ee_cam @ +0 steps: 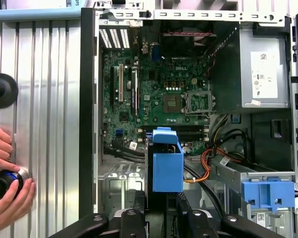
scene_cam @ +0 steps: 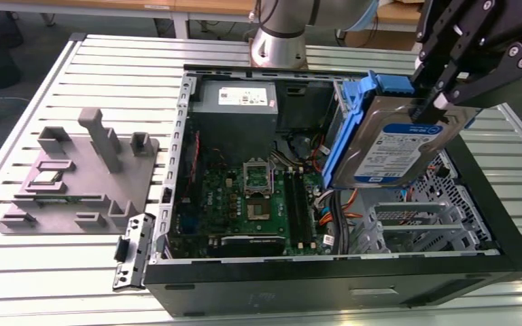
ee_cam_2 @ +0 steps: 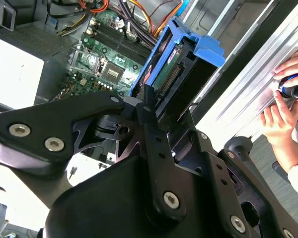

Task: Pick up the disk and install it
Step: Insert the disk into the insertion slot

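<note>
The disk (scene_cam: 390, 146), a silver hard drive with a blue-and-white label and blue plastic rails, hangs tilted on edge above the open computer case (scene_cam: 334, 275), over its side at the exterior view's right. My gripper (scene_cam: 435, 112) is shut on the disk's upper edge. In the second wrist view the disk (ee_cam_2: 175, 69) stands beyond my black fingers (ee_cam_2: 148, 106), with the motherboard below it. In the first wrist view the disk's blue rail (ee_cam: 167, 166) points down into the case, just past my gripper (ee_cam: 164, 210).
The case holds a green motherboard (scene_cam: 252, 197), a grey power supply (scene_cam: 236, 98), cables and a metal drive cage (scene_cam: 424, 224). A lone blue latch (ee_cam: 273, 193) sits in a bay. A grey fixture (scene_cam: 79, 176) lies at the exterior view's left. A person's hands (ee_cam: 7, 198) hold a small object beside the case.
</note>
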Controlling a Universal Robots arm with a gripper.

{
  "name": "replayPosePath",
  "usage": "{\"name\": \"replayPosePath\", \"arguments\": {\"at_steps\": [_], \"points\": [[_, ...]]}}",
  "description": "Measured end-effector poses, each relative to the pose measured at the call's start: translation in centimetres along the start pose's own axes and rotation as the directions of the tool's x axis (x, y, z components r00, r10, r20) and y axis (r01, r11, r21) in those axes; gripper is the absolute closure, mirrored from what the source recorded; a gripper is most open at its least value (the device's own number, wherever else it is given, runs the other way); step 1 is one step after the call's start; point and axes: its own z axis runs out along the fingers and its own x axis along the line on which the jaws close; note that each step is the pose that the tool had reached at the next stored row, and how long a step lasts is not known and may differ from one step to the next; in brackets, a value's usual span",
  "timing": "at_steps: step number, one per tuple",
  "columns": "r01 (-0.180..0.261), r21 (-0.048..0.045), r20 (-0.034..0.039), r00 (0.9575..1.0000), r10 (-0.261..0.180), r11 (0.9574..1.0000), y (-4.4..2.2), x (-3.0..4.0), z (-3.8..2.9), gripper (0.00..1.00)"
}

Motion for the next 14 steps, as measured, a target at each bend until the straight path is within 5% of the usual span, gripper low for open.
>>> {"name": "replayPosePath", "arguments": {"at_steps": [14], "points": [[0.0,0.0,0.0001,1.0,0.0,1.0,-1.59,0.46,-0.1,0.65]]}}
